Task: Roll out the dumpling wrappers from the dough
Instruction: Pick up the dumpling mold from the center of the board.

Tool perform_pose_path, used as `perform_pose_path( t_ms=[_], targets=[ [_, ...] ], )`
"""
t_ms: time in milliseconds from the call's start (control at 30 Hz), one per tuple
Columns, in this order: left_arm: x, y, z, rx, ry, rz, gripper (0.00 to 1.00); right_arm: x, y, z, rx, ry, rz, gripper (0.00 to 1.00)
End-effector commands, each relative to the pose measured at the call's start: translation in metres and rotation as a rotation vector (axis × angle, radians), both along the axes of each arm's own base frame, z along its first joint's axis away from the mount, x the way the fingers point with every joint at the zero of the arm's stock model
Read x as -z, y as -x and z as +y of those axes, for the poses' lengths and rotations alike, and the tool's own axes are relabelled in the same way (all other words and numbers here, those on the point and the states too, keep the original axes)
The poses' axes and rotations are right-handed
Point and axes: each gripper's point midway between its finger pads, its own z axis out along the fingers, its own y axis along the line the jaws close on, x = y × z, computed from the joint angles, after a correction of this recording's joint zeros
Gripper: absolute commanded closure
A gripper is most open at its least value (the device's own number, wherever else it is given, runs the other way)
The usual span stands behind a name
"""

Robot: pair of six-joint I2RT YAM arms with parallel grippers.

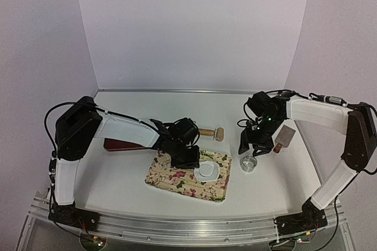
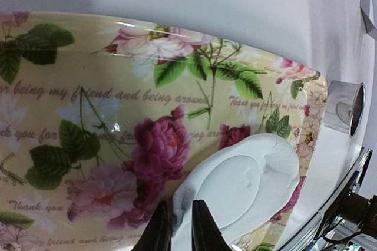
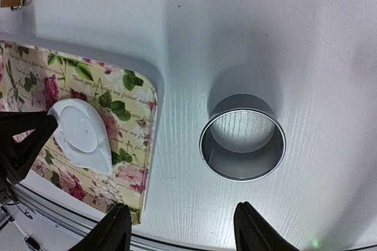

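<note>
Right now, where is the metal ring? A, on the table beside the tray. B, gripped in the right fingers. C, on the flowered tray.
A: the ring stands on the table, just off the tray, with nothing gripping it.

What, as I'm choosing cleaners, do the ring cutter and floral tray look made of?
Ring cutter: metal, probably polished steel; its wall mirrors the table. Floral tray: glossy printed surface with glare spots, possibly melamine or lacquered plastic; uncertain.
</note>
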Motion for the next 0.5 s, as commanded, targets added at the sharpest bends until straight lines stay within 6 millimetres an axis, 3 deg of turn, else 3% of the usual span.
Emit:
perform_pose_path(
  t_ms=[0, 100, 467],
  targets=[
    [0.012, 0.0, 0.003, 0.013, -0.033, 0.012, 0.95, 0.0, 0.0, -0.014, 0.01, 0.067, -0.014, 0.54],
    [0.01, -0.001, 0.004, 0.012, -0.037, 0.0, 1.0, 0.005, 0.0, -0.023, 0.011, 0.128, -0.002, 0.54],
    [-0.019, -0.008, 0.003, 0.005, 0.051, -0.095, 1.0, 0.029, 0.004, -0.043, 0.042, 0.231, 0.076, 0.55]
  ],
)
